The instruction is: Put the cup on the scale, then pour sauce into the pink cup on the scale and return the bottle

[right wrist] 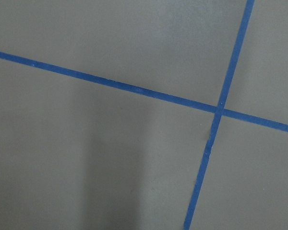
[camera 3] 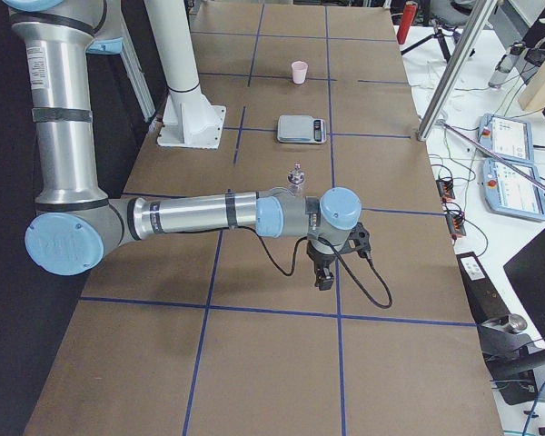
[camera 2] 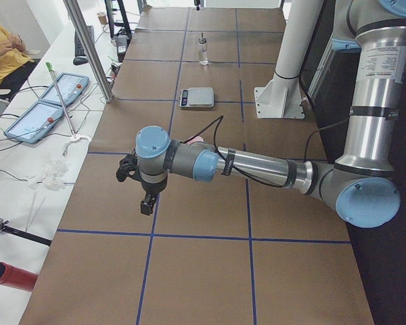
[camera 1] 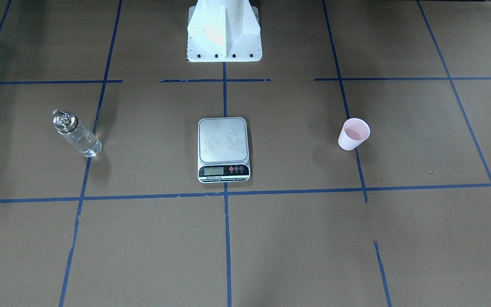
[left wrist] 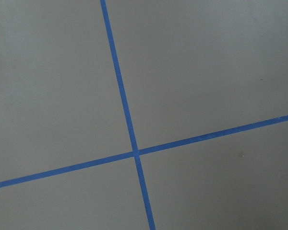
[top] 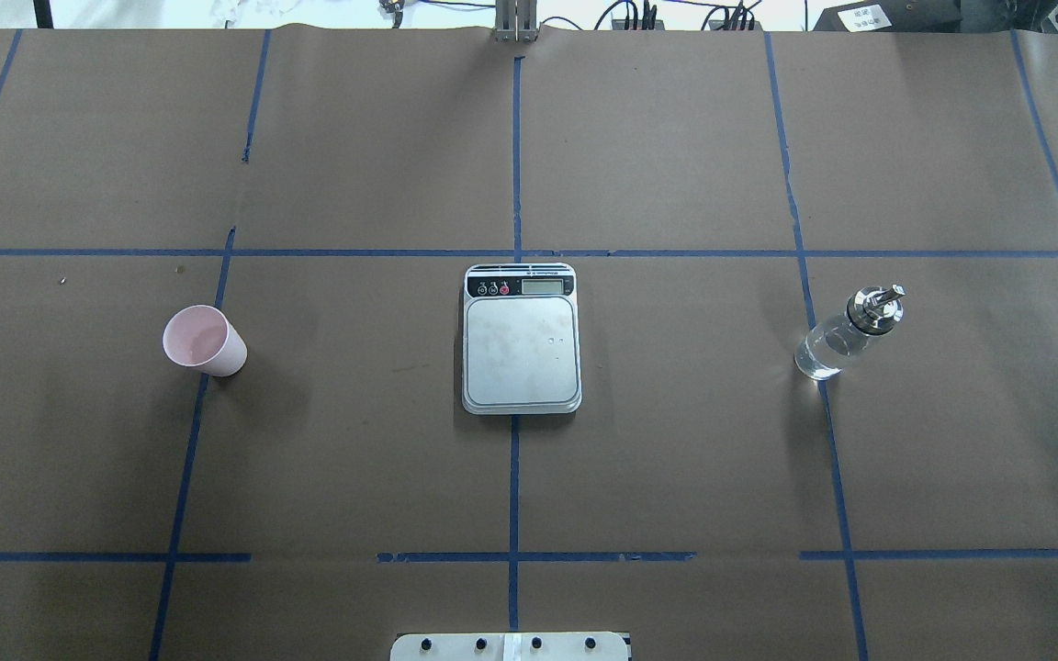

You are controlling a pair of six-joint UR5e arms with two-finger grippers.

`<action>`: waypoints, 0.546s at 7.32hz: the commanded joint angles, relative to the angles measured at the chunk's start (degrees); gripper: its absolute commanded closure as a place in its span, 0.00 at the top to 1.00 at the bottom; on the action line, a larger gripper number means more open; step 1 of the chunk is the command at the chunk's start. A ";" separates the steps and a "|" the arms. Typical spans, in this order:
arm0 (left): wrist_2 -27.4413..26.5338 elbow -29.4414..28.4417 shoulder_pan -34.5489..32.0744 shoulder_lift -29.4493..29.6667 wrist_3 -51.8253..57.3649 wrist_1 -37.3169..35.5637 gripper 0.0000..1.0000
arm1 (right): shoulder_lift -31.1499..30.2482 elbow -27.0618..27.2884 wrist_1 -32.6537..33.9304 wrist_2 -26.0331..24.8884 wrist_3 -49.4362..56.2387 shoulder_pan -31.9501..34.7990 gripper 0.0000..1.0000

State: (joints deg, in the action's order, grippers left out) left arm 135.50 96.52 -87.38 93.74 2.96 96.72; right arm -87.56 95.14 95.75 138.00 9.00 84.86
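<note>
1. So far, nothing is in hand: the left gripper [camera 2: 146, 205] hangs above the bench [top: 676, 459] near its left end. Only the side view shows it, so whether its fingers are apart or together cannot be told.
2. The right gripper [camera 3: 323, 278] hangs near the right end, and its state cannot be told either. Both wrist cameras show only brown paper and blue tape [left wrist: 129, 120].
3. The cup [top: 205, 341] stands upright toward the left end, well apart from the scale [top: 522, 353].
4. The scale sits mid-bench, its platform bare.
5. The bottle [top: 846, 335], with the sauce [top: 823, 353] inside, stands toward the right end.
6. Judging by this, no step is done: placing the cup, pouring and returning the bottle all remain.
</note>
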 commanded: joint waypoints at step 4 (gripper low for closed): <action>-1.07 8.85 28.34 4.30 -35.94 9.81 1.00 | 3.18 -1.36 -4.24 -0.45 -6.69 -0.30 1.00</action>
State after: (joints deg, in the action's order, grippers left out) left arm 138.62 103.12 -66.56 94.88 -22.50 106.07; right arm -84.60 94.18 92.88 137.52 4.40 84.57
